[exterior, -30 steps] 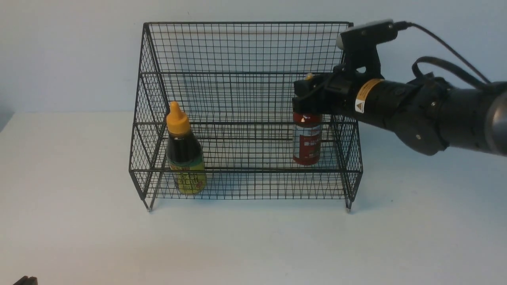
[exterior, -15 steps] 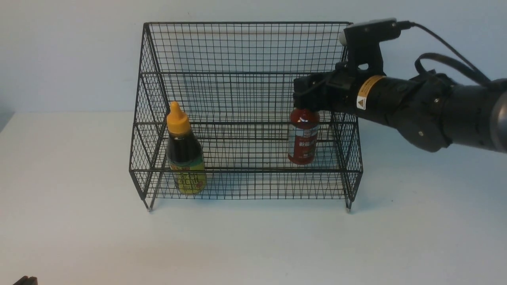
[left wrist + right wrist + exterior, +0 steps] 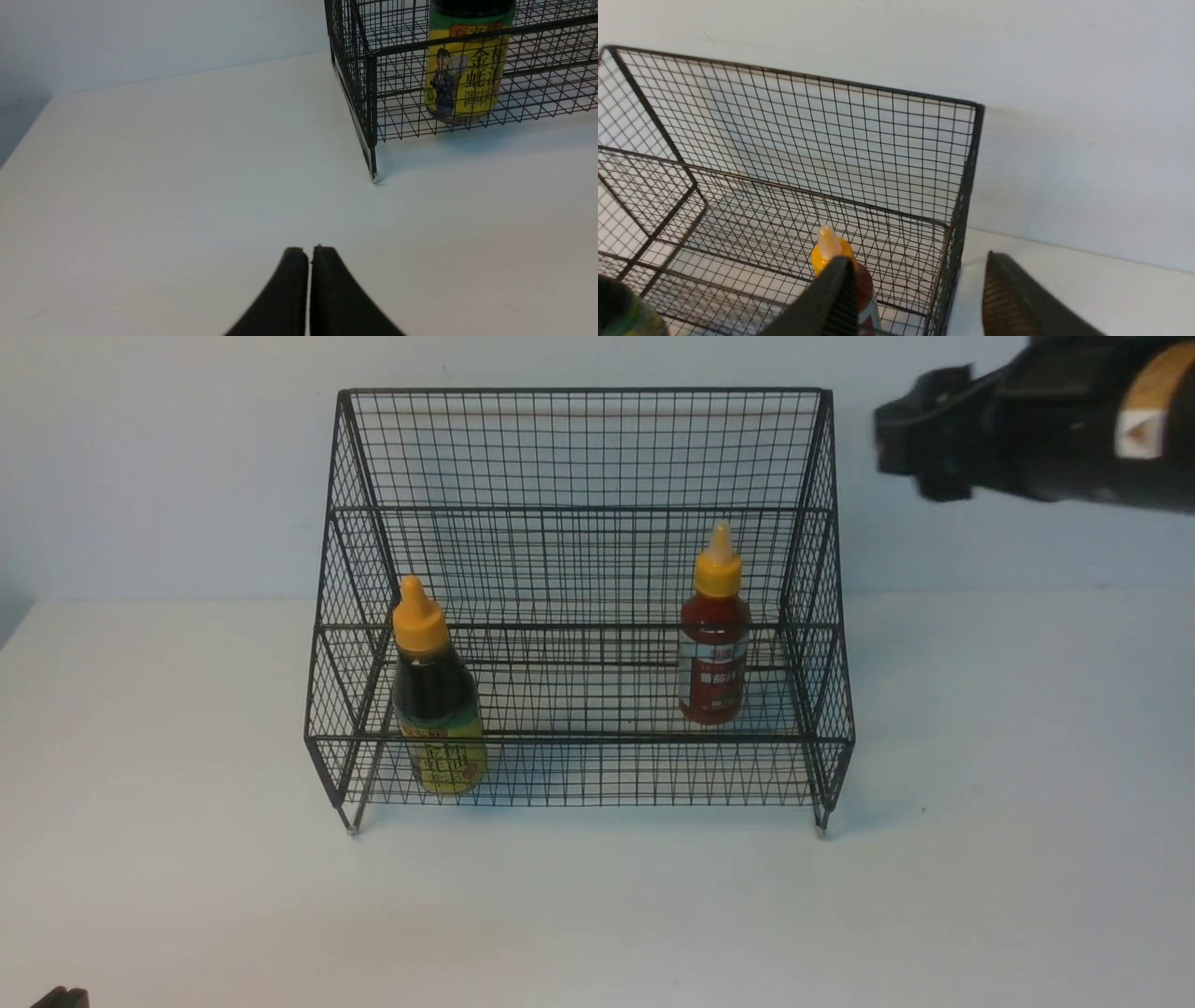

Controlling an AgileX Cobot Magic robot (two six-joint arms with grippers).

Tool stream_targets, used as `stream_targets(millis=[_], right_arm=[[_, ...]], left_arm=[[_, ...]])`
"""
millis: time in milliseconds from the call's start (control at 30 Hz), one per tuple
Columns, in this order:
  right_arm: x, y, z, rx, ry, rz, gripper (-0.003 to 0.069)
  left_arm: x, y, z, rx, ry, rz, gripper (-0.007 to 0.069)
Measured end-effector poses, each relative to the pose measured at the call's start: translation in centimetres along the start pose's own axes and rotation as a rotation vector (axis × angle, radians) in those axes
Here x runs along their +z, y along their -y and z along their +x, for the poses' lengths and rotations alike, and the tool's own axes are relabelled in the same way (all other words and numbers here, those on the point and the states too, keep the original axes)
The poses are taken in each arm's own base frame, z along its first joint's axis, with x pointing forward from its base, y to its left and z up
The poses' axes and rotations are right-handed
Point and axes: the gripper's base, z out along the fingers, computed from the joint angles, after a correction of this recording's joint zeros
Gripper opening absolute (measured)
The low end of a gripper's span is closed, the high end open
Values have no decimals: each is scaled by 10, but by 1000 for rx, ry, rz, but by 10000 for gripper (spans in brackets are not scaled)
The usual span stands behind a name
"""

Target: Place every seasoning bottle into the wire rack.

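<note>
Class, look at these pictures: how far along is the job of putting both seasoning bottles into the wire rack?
Done: the dark bottle and the red bottle both stand upright inside the rack. In hand: nothing; the right claw is open and empty, raised to the right of the rack, and the left claw is shut over bare table. Left: nothing visible.

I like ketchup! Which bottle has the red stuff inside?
The red sauce bottle at the wire rack's right; the left bottle holds dark-brown liquid.
</note>
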Motion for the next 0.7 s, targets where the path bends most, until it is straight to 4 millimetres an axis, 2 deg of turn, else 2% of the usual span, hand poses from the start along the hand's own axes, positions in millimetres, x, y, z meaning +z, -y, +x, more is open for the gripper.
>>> stream_targets(millis=[33,167,200,300,400,433,467,533,600,700], right_arm=[[-4,1,-1,-2,3,1,280],[-75,12,-10,38,81,2,81],[-106,18,-12,58,131,-2,26],[-155,28,-10,90,242,-19,-6],[-207,40,7,115,386,-46,-14],[-208,41,10,115,389,-47,-14],[-227,46,24,123,455,-63,-15],[-241,49,34,130,508,-78,-15],[-259,54,58,142,601,-113,-15],[-273,57,79,154,688,-147,-15]], left_arm=[[0,0,0,0,0,0,-5],[0,0,0,0,0,0,-5],[0,0,0,0,0,0,-5],[0,0,0,0,0,0,-5],[0,0,0,0,0,0,-5],[0,0,0,0,0,0,-5],[0,0,0,0,0,0,-5],[0,0,0,0,0,0,-5],[0,0,0,0,0,0,-5],[0,0,0,0,0,0,-5]])
